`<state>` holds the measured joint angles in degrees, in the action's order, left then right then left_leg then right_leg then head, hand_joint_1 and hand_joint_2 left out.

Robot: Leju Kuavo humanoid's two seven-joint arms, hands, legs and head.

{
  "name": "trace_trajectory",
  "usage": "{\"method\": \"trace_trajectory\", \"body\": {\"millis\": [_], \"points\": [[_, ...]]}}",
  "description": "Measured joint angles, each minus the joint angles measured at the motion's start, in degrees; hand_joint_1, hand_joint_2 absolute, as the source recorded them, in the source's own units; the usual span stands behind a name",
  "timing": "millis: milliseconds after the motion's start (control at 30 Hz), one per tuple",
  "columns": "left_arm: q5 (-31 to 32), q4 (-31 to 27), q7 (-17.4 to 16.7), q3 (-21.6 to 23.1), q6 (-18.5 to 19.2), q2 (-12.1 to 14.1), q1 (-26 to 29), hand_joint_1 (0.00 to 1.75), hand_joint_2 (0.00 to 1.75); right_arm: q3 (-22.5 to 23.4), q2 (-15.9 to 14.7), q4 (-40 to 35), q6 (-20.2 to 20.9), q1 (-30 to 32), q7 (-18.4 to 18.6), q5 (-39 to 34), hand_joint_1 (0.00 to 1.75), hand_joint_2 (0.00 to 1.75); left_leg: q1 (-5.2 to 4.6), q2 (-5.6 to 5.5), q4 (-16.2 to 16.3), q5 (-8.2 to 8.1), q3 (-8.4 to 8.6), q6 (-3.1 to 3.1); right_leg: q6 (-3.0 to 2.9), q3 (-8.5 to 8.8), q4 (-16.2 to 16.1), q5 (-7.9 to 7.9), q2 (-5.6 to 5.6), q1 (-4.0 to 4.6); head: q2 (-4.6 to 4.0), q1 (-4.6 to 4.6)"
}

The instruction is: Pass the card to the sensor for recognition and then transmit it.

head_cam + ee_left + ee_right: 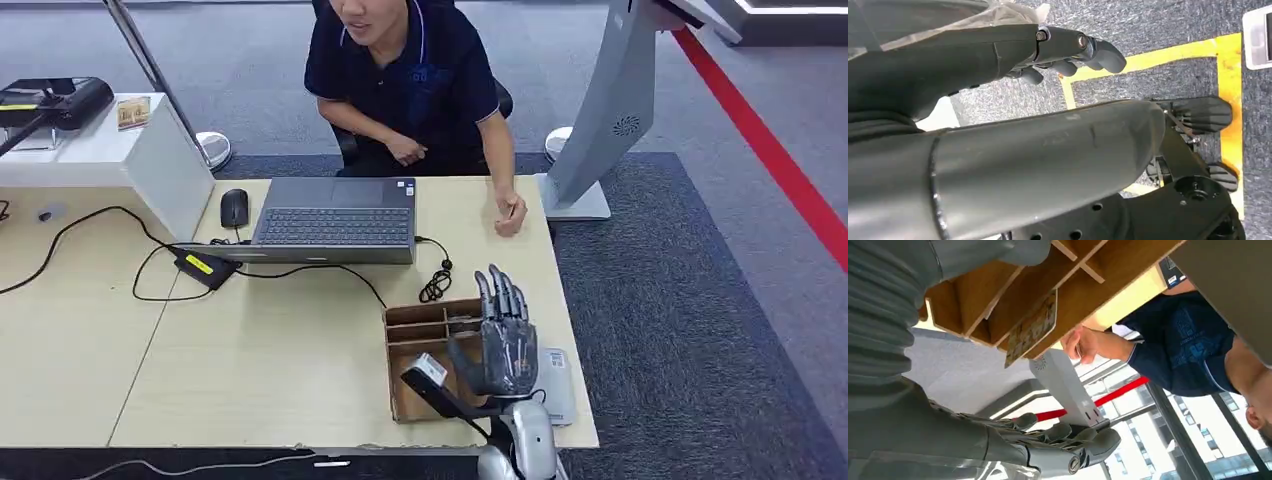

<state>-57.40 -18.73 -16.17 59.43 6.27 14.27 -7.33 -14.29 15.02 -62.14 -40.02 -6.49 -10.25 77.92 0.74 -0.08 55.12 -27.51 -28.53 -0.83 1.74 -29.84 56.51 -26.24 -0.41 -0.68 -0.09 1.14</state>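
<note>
Grey carpet with a red stripe surrounds a light wooden desk (250,370) in an office.

On the right hand (503,335) the fingers (500,292) are stretched out straight and a little apart, and they hold nothing; the thumb stands off to the side. This hand hovers over a brown cardboard tray (412,330) with compartments, which sits at the near right corner of the desk. In the right wrist view a card (1032,331) with a printed picture stands on its edge in one compartment of the tray, apart from the fingers. Just beside the tray, at the desk edge, lies a flat grey-white device (557,385), partly hidden by the hand.

The left hand (1068,50) hangs over the carpet with yellow floor lines; its fingers are loosely bent and hold nothing.

Farther away on the desk are a grey laptop (335,220), a black mouse (234,207) and black cables. A person (415,85) in a dark blue shirt sits behind the desk, one fist resting on it.
</note>
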Motion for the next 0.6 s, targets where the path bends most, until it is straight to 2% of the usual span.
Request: {"method": "trace_trajectory", "body": {"millis": [600], "points": [[0.0,0.0,0.0,0.0,0.3,0.0,0.0,0.0,0.0,-0.1,-1.2,-0.5,0.0,-1.2,3.1,0.6,0.0,1.75,0.0,0.0,0.0,0.0,0.0,0.0,0.0,0.0,0.0,0.0,0.0,0.0,0.0,0.0]]}}
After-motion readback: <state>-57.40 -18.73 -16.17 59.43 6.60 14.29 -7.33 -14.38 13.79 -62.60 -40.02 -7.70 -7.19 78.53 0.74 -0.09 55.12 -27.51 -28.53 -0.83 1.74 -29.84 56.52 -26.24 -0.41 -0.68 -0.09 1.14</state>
